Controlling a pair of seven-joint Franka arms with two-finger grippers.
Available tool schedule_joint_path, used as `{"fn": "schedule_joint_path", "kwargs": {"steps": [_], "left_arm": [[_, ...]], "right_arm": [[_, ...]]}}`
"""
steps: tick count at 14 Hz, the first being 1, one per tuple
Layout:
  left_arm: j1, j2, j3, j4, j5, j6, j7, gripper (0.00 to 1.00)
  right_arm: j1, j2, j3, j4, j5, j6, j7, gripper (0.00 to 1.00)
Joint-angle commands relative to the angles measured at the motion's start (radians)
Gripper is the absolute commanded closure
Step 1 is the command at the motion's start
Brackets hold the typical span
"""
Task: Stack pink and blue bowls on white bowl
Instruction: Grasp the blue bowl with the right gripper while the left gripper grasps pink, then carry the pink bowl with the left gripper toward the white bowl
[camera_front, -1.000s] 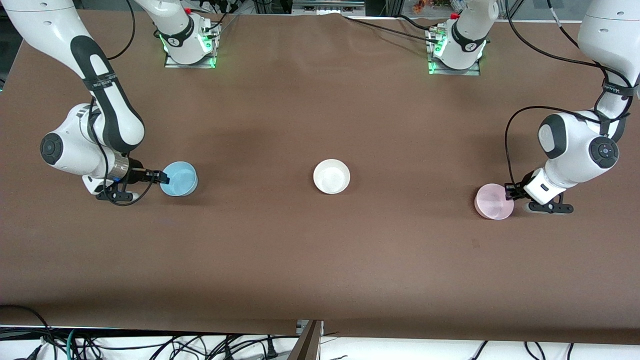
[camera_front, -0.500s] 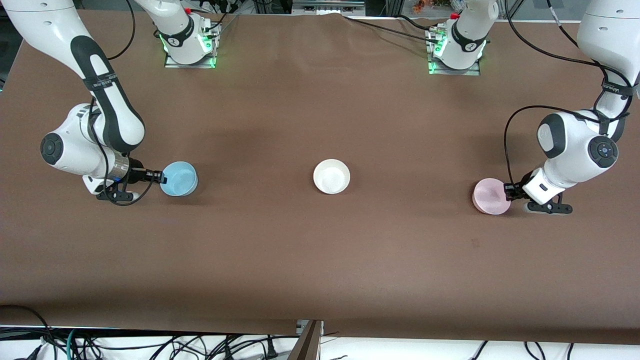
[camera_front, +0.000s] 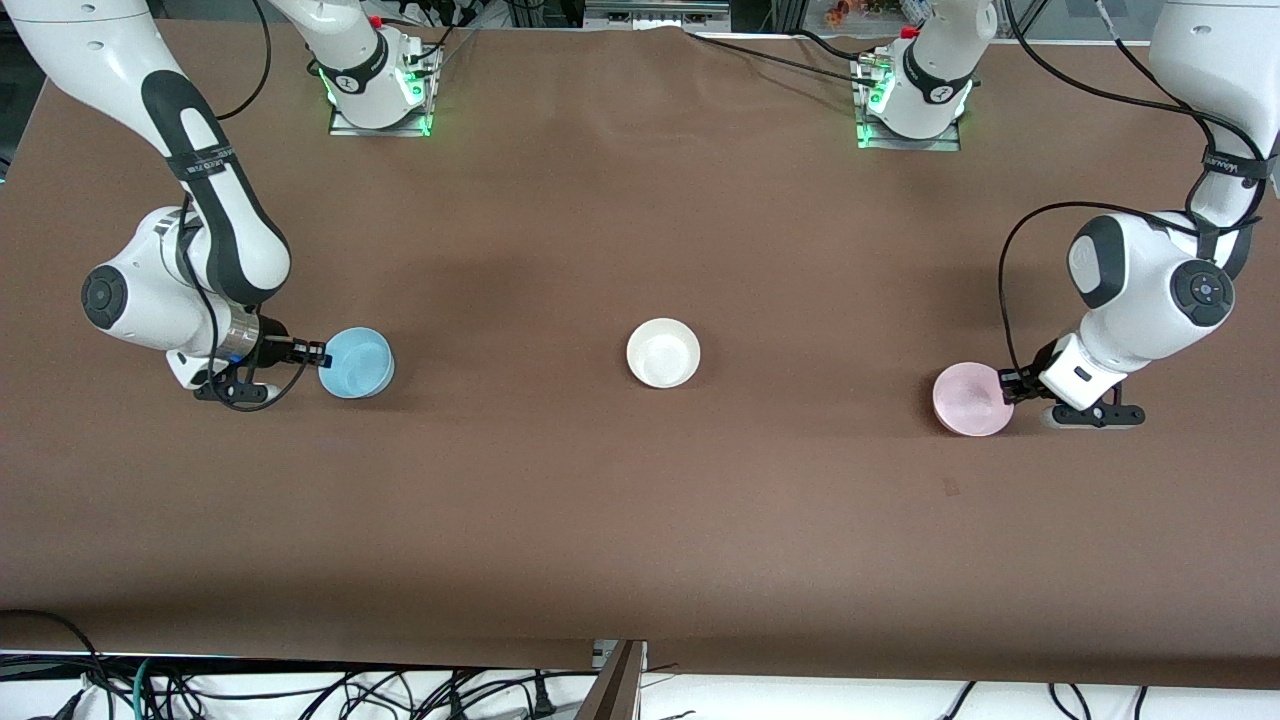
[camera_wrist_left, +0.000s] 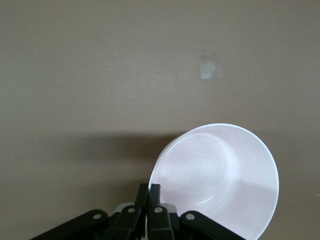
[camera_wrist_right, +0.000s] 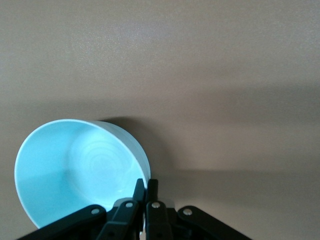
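The white bowl (camera_front: 663, 352) sits at the table's middle. My left gripper (camera_front: 1006, 385) is shut on the rim of the pink bowl (camera_front: 968, 399), holding it tilted just above the table toward the left arm's end; the bowl also shows in the left wrist view (camera_wrist_left: 217, 180), with the rim pinched between the fingertips (camera_wrist_left: 148, 192). My right gripper (camera_front: 320, 353) is shut on the rim of the blue bowl (camera_front: 356, 362), which still stands on the table toward the right arm's end; the right wrist view shows that bowl (camera_wrist_right: 80, 172) with its rim in the gripper (camera_wrist_right: 146, 187).
The brown table (camera_front: 640, 520) is bare between the bowls. The arm bases (camera_front: 380, 85) stand along the table's edge farthest from the front camera. Cables lie below the table's near edge.
The left gripper has carried the pink bowl a little toward the white bowl. The right gripper and blue bowl have barely shifted.
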Motion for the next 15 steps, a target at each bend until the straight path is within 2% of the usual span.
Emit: {"fn": "schedule_joint_path", "kwargs": {"steps": [1,4,8,10,12,15], "left_arm": [[-0.004,-0.048,-0.056,0.016,-0.025,-0.087,-0.11,1.0],[-0.004,-0.067,-0.16,0.046,-0.027,-0.135,-0.286,1.0],[-0.008,-0.067,-0.335,0.072,-0.025,-0.135,-0.582,1.0],[-0.014,-0.067,-0.398,0.073,-0.024,-0.135,-0.693,1.0],[-0.027,-0.064,-0.443,0.073,-0.016,-0.129,-0.811,1.0],[-0.11,-0.061,-0.448,0.073,-0.013,-0.121,-0.94,1.0]], "right_arm": [[-0.008,-0.014,0.012,0.002,0.024,-0.002,-0.019,1.0],[-0.005,-0.02,0.013,0.07,0.024,-0.125,-0.011,1.0],[0.01,-0.022,0.029,0.182,0.024,-0.294,-0.006,1.0],[0.016,-0.022,0.033,0.213,0.024,-0.321,-0.006,1.0],[0.044,-0.022,0.033,0.235,0.024,-0.325,0.012,1.0],[0.085,-0.019,0.033,0.29,0.024,-0.394,0.076,1.0]]}}
